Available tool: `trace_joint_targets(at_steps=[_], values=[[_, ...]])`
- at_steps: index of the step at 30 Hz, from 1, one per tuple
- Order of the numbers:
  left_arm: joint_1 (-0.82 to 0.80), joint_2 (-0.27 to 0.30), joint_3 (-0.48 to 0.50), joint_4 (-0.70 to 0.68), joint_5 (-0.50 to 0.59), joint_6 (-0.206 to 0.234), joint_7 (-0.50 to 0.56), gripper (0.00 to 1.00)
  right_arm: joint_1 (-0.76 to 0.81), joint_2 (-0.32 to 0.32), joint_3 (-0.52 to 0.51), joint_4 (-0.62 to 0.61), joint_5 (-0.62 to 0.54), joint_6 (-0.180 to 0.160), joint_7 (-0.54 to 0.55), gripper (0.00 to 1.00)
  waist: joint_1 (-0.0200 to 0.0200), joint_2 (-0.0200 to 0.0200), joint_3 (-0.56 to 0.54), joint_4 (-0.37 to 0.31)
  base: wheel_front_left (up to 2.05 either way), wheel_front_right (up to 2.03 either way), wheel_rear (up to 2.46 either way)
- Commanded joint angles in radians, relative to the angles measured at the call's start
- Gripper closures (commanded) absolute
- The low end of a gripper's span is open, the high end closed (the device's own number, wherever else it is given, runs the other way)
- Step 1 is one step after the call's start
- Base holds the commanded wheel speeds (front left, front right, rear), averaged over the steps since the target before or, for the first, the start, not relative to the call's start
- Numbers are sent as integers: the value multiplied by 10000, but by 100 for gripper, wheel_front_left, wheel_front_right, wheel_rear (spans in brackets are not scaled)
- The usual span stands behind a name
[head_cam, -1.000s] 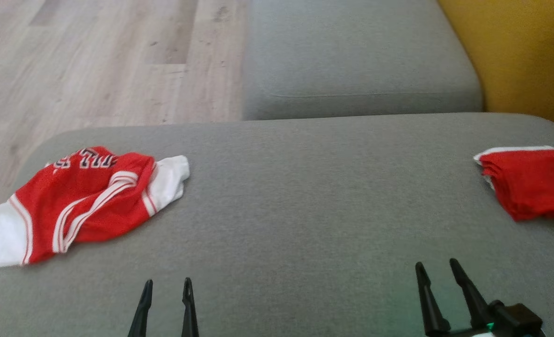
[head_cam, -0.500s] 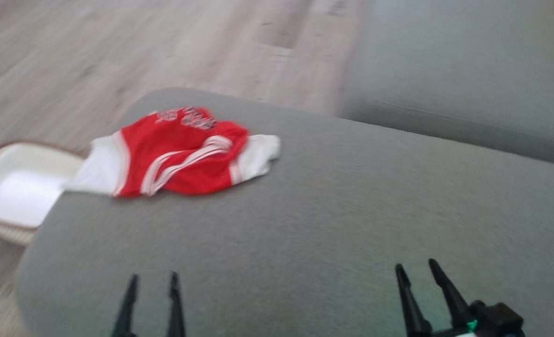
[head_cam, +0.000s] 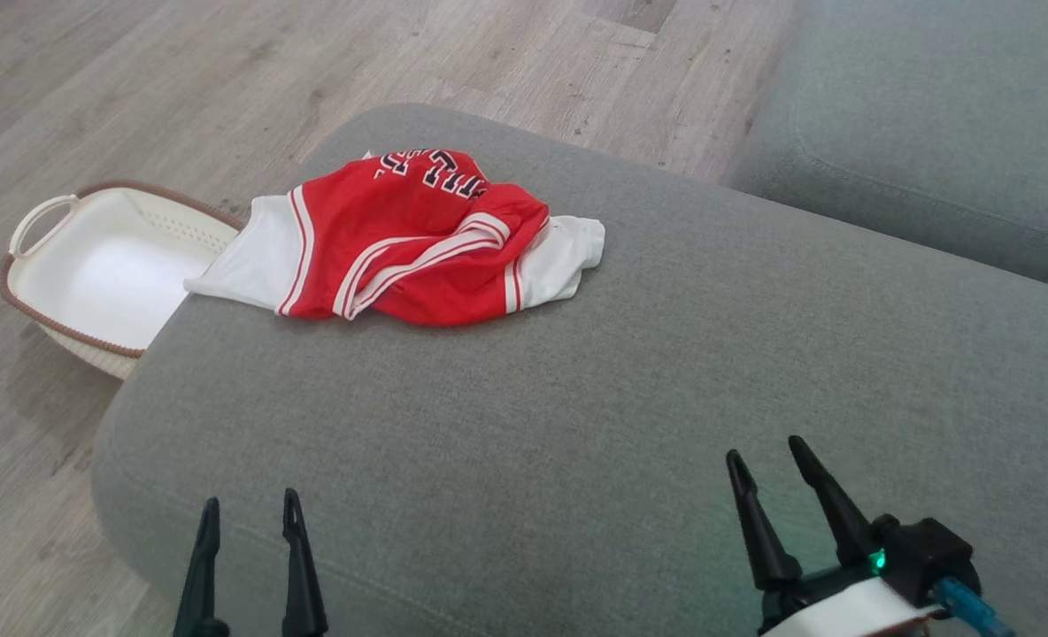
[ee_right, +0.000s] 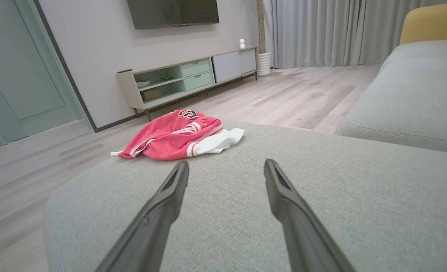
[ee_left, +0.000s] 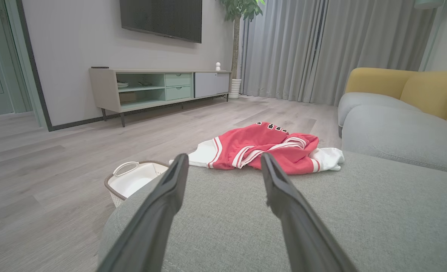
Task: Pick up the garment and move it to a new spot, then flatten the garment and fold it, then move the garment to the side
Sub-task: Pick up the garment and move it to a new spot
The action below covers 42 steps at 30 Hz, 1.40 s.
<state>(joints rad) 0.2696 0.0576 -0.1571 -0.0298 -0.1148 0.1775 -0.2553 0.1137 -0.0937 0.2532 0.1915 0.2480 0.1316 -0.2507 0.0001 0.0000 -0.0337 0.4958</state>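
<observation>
A crumpled red and white garment (head_cam: 409, 239) with dark lettering lies near the far left edge of the grey sofa cushion (head_cam: 630, 398), one white end hanging over the edge. It also shows in the left wrist view (ee_left: 268, 149) and right wrist view (ee_right: 174, 138). My left gripper (head_cam: 250, 513) hovers open at the cushion's near left edge, well short of the garment. My right gripper (head_cam: 765, 456) is open over the cushion's near right part, nothing between its fingers.
A white basket (head_cam: 104, 270) with a brown rim stands on the wooden floor (head_cam: 134, 97) just left of the cushion, below the garment's overhanging end. A second grey cushion (head_cam: 931, 133) lies at the far right. A TV cabinet (ee_left: 159, 88) stands by the wall.
The camera has turned left: the basket came into view and the folded red item at the right left it. The garment lies as before. Both grippers stay open.
</observation>
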Motion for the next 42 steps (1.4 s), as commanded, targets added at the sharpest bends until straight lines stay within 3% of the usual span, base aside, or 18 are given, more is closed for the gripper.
trace_joint_targets(at_steps=[1, 9, 16, 20, 29, 36, 42], values=[[-469, -70, 306, -358, -37, 26, -65, 0, -198, -235, 124, -310, 57, -9, -110, 0, -1, 0, 26, 19, 0, 0, 0], [-2246, 184, 316, -224, 219, -691, -65, 0, 345, -563, -522, -781, -252, -9, -110, 0, -1, 0, 895, 217, 0, 0, 0], [-5315, 371, 321, 196, 299, -1260, -65, 0, -119, -1734, -682, -1505, -431, -9, -111, 0, -1, 0, 2744, -130, 0, 0, 0], [-7866, 383, 134, 1080, 234, -1709, 196, 0, -471, -2608, -975, -2067, -376, -9, -111, 0, -1, 0, 3799, -247, 0, 0, 0], [-12187, 299, 236, 5300, -1146, -2687, 2856, 0, -1085, -4013, -1649, -3383, -177, -9, 37, 0, -1, 0, 5213, -861, 0, 0, 0], [-13237, 270, 405, 8795, -1962, -2874, 4025, 0, -953, -4361, -2117, -4185, -123, -9, 448, 0, -1, 0, 5702, -1259, 0, 0, 0], [-13471, 246, 355, 10763, -2188, -2925, 3908, 0, -896, -4452, -2321, -4622, -109, -9, 590, 0, -1, 0, 6208, -1475, 0, 0, 0]])
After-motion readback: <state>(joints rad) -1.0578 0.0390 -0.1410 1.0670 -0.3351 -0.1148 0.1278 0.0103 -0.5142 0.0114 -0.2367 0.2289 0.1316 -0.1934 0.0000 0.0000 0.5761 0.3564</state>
